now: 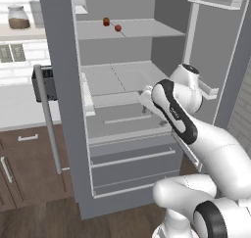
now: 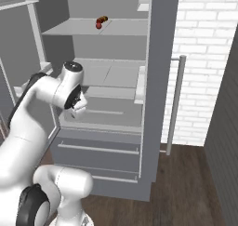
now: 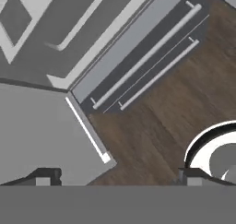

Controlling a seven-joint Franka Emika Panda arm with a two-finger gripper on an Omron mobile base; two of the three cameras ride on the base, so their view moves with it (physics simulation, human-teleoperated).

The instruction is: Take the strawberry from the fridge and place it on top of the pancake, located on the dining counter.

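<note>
I see flat, even rendered light with no glare and only soft shading inside the fridge [image 1: 130, 80], its deeper corners a duller grey. All three pictures look slightly soft and pixelated, and my hand view shows the wooden floor [image 3: 161, 121] mildly blurred.

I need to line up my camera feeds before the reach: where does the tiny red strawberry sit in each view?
Left base view: tiny red strawberry upper centre, on the grey fridge's upper shelf.
Right base view: upper left, same shelf.
Hand view: not in it.
Shared landmark: small orange-brown jar beside it.
</note>
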